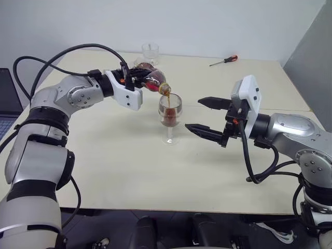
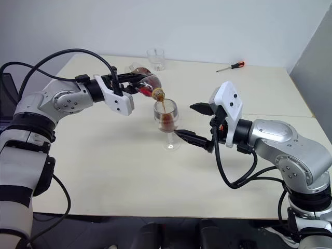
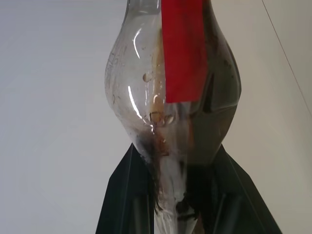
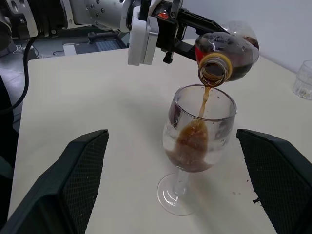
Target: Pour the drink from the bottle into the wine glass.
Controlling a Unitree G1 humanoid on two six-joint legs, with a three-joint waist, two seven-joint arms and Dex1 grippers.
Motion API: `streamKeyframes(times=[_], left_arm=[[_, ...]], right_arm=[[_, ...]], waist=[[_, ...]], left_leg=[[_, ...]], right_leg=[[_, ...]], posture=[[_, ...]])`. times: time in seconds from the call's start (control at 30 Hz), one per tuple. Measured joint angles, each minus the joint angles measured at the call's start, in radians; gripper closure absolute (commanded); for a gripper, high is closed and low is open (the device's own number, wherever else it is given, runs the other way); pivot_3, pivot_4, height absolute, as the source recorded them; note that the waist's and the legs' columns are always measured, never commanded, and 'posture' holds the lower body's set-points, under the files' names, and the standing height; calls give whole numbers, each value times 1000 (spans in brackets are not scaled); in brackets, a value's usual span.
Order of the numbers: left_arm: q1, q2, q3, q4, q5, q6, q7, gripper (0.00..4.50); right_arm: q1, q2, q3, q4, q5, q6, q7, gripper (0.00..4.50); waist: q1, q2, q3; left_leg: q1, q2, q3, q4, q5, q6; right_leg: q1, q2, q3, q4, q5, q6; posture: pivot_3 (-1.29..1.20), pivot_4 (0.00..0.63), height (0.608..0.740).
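Note:
My left gripper [image 1: 141, 75] is shut on the bottle [image 1: 151, 79], a squat clear bottle with a red label, held tilted with its mouth down over the wine glass [image 1: 170, 118]. A thin stream of the dark brown drink [image 4: 205, 100] runs from the mouth into the bowl, which holds some drink at its bottom. The stemmed glass stands upright on the table [image 1: 124, 166]. In the left wrist view the bottle [image 3: 170, 92] sits between the black fingers [image 3: 124, 195]. My right gripper [image 1: 193, 113] is open just right of the glass, its fingers [image 4: 83, 165] wide apart and not touching it.
A short clear tumbler [image 1: 150, 52] stands at the table's far edge behind the bottle. A red-handled screwdriver [image 1: 224, 60] lies at the far right. A laptop [image 1: 6, 98] sits off the table's left side. A grey panel rises at the right.

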Motion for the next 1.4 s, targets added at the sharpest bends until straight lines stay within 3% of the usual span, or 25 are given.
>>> streamKeyframes(times=[1.4], left_arm=[[-28, 17, -18, 0, 74, -16, 67, 3744]], right_arm=[[-1, -12, 0, 7, -1, 0, 26, 0]], waist=[[0, 0, 0]], left_leg=[[0, 0, 0, 0, 0, 0]], right_leg=[[0, 0, 0, 1, 0, 0]], posture=[[0, 150, 740]])
